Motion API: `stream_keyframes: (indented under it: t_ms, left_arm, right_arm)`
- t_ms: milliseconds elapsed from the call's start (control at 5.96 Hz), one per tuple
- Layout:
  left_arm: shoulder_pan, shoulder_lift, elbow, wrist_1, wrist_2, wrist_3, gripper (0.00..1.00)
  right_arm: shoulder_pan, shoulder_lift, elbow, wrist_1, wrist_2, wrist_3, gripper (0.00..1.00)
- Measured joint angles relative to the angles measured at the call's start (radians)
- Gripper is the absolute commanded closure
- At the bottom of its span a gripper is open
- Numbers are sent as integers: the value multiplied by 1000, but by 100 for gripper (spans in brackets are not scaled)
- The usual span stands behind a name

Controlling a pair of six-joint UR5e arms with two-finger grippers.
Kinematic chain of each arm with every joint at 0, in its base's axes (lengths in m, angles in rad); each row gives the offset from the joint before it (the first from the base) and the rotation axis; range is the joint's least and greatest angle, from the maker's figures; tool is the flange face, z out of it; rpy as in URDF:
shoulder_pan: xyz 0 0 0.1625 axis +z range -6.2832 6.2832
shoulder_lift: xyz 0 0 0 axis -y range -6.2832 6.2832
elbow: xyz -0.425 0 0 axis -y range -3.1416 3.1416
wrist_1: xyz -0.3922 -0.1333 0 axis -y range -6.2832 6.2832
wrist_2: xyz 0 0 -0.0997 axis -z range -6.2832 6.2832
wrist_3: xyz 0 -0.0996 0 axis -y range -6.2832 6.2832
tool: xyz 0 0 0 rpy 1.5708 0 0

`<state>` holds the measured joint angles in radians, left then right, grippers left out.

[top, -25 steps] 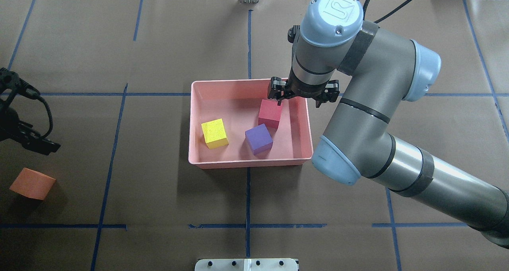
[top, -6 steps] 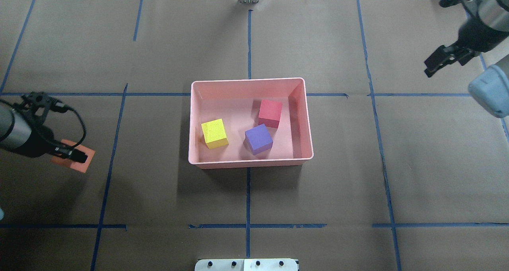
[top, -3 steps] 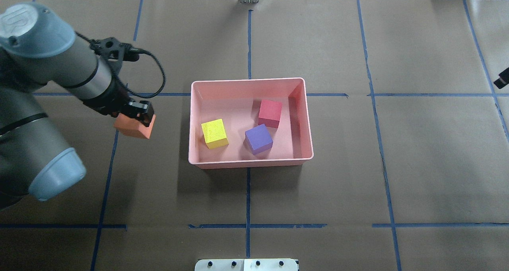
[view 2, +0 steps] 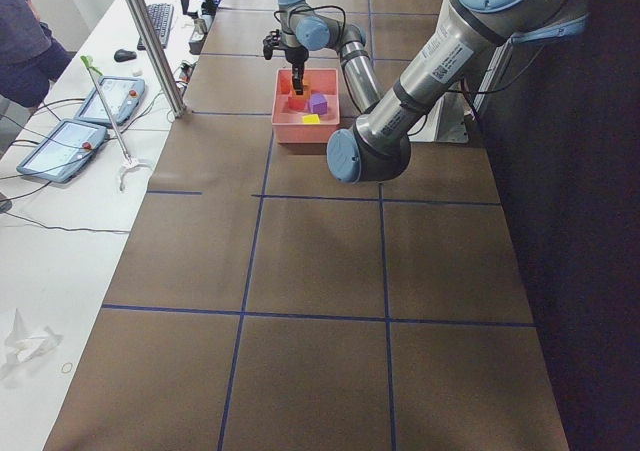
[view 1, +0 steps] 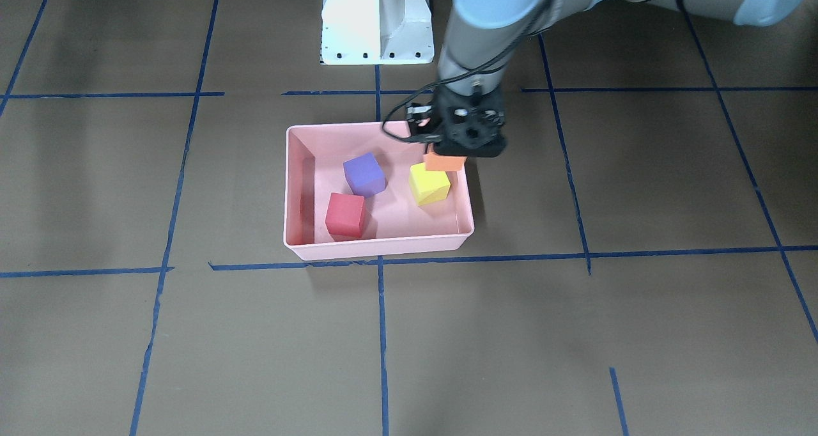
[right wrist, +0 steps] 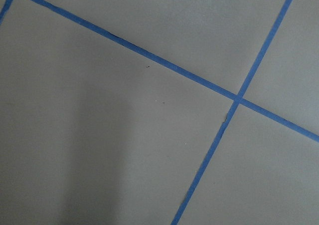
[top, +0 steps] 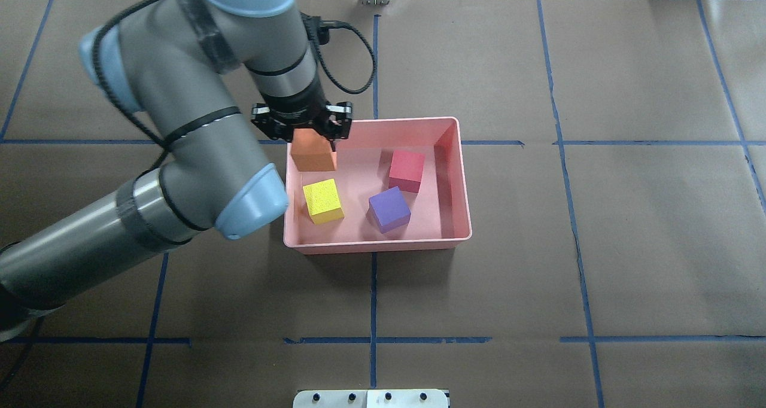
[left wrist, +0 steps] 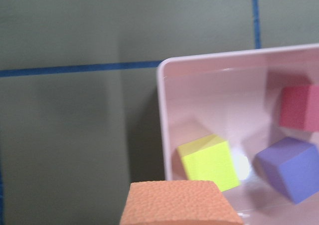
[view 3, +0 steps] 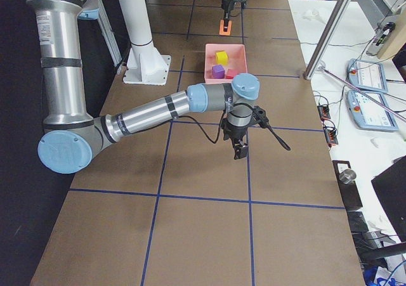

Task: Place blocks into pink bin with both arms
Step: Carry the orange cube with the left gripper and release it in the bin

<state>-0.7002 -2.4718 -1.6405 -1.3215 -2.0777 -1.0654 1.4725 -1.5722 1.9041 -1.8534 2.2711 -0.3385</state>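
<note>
A table covered in brown paper [top: 628, 246] fills the workspace, marked into large squares by blue tape lines [top: 373, 300]. Along its far edge from the robot runs a white bench [view 2: 50, 261] carrying two teach pendants [view 2: 60, 149], with a slanted metal post [view 2: 150, 46] rising from it. A person in a dark top [view 2: 25, 31] stands at the corner of the exterior left view.

The left arm [top: 179, 127] reaches in over the table's middle. The right arm [view 3: 158, 111] is stretched low over bare paper well away from the bin. The white pedestal [view 1: 377, 20] stands at the table's robot-side edge.

The pink bin [top: 407, 244] sits at the centre, on a tape crossing. The left gripper [top: 311, 140] points straight down with its fingers clamped on the orange block [top: 313, 155], held in the air over the bin's left end. The right gripper [view 3: 240, 148] shows only from the side, so whether it is spread or closed cannot be told.

Three blocks rest on the bin floor, apart from one another: yellow [top: 323, 201] at the left end, purple [top: 389, 209] in the middle, red [top: 407, 170] just beyond it.
</note>
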Motion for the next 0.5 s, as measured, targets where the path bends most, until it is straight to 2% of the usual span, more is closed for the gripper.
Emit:
stream_keyframes:
  t_ms: [168,504]
  left_arm:
    - [29,-45,75,-43,33,-34,0]
    - [40,-30,83,-62,48,-30,0]
  right_arm:
    - [13,-19,4,0,1,-15,0]
    - [18,-39,11,0,0,-20,0]
